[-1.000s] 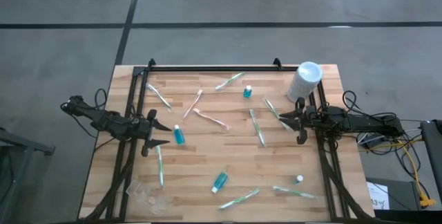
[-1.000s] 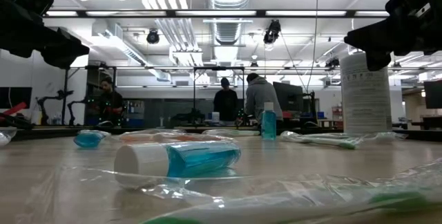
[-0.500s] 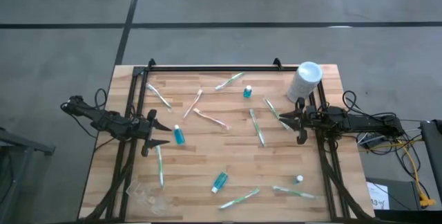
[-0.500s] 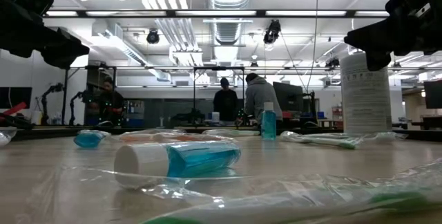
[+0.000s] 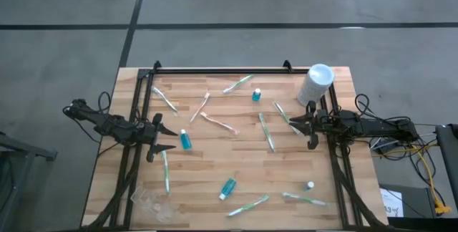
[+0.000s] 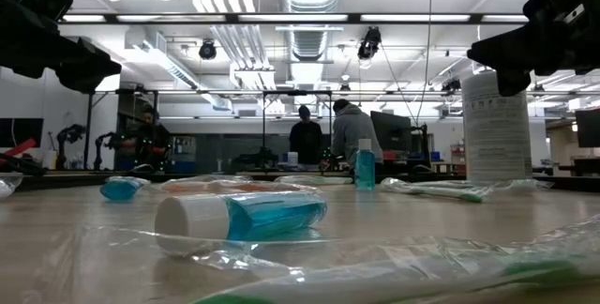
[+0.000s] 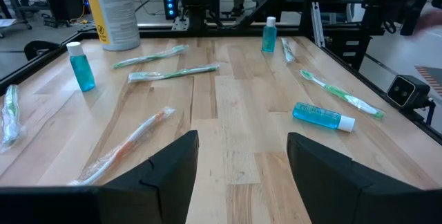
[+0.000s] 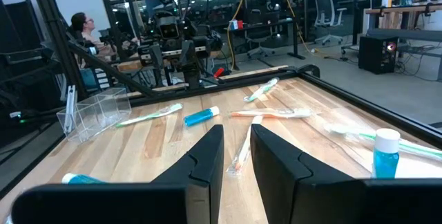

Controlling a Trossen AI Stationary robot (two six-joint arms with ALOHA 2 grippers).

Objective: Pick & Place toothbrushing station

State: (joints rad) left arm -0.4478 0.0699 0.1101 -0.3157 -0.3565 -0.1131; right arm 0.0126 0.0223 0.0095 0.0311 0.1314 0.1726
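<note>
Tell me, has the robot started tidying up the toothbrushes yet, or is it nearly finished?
It looks like it has hardly begun. Done: nothing that shows; the clear plastic bin at the table's near left corner looks empty. In hand: nothing; the left gripper hangs open and the right gripper, fingers close together, holds nothing. Left: every wrapped toothbrush and blue tube lying scattered on the table.

Left gripper wide apart — right gripper nearly closed, empty.

Toothbrushes scattered across table, canister at far right corner
</note>
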